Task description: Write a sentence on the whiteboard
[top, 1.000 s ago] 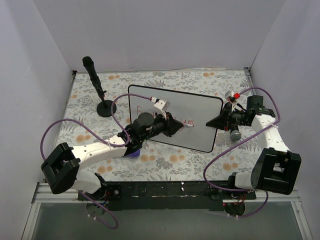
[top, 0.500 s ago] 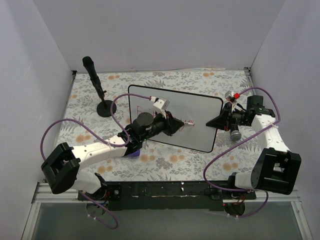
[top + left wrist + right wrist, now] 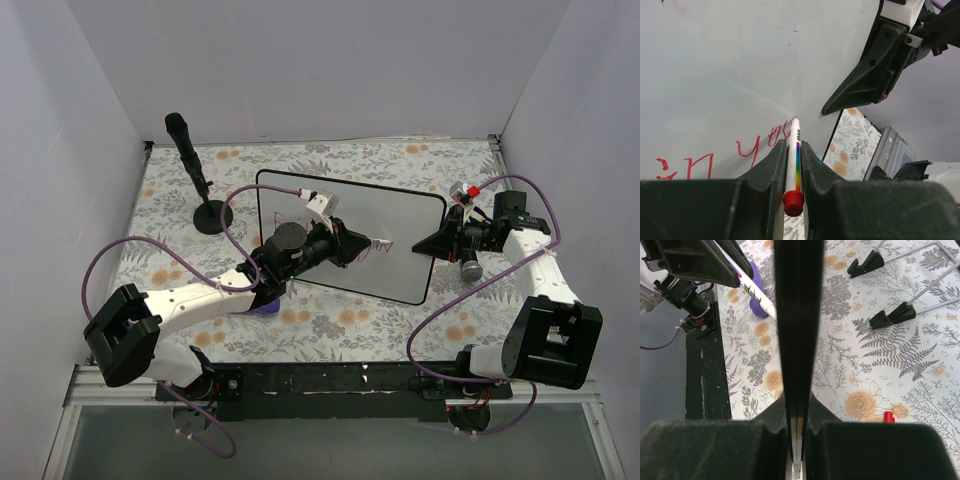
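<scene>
The whiteboard (image 3: pixel 400 215) stands tilted on the floral table, its white face (image 3: pixel 740 60) filling the left wrist view. My left gripper (image 3: pixel 368 243) is shut on a white marker (image 3: pixel 793 160) with a rainbow stripe and red end. The marker's tip touches the board at the end of the sentence's red letters (image 3: pixel 752 147). Only part of the sentence shows. My right gripper (image 3: pixel 432 243) is shut on the whiteboard's right edge (image 3: pixel 799 315), with both jaws clamped tight against the black frame. It shows as a dark wedge (image 3: pixel 865 85) in the left wrist view.
A black stand (image 3: pixel 197 180) with a round base sits at the back left. A purple object (image 3: pixel 265 307) lies under the left arm. A small red cap (image 3: pixel 888 416) lies on the cloth. The board's black feet (image 3: pixel 892 316) rest behind it.
My left gripper has slid the marker up and slightly to the right along the board, adding to the red writing. The right gripper and the board have stayed put.
</scene>
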Available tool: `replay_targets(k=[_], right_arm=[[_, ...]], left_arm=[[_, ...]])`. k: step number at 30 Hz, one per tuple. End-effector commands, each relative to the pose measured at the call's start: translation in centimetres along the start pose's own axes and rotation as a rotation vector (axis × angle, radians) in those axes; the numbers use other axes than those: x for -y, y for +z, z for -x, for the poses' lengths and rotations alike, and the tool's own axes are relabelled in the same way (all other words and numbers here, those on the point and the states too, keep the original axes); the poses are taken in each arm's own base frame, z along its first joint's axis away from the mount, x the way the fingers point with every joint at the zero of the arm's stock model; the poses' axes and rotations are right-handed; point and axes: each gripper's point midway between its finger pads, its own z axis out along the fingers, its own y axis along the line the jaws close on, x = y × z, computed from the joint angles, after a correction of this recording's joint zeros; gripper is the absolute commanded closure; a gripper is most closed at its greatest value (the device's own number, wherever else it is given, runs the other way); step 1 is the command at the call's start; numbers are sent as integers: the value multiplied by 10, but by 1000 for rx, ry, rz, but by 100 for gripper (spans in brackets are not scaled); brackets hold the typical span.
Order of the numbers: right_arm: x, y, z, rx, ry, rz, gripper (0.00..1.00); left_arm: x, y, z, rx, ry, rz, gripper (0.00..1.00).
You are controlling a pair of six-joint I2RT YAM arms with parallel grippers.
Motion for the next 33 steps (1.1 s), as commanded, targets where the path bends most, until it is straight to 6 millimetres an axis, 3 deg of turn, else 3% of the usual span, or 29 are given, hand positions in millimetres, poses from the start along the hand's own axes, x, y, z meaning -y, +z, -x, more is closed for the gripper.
replay_targets(k=[1,18,25,33], right_arm=[[2,0,4,-18,-62,-16,99],[2,0,5,-16,-60,-13,99],[1,-1,5,-17,-62,-15,99],[1,-1,4,-18,-63,-16,99]], left_arm=[[3,5,23,64,15,5,100],[-15,-9,-17,-30,-25,52,100],[-14,-6,-24,-51,-35,34,100],[-3,-5,-18,-46,-34,-13,100]])
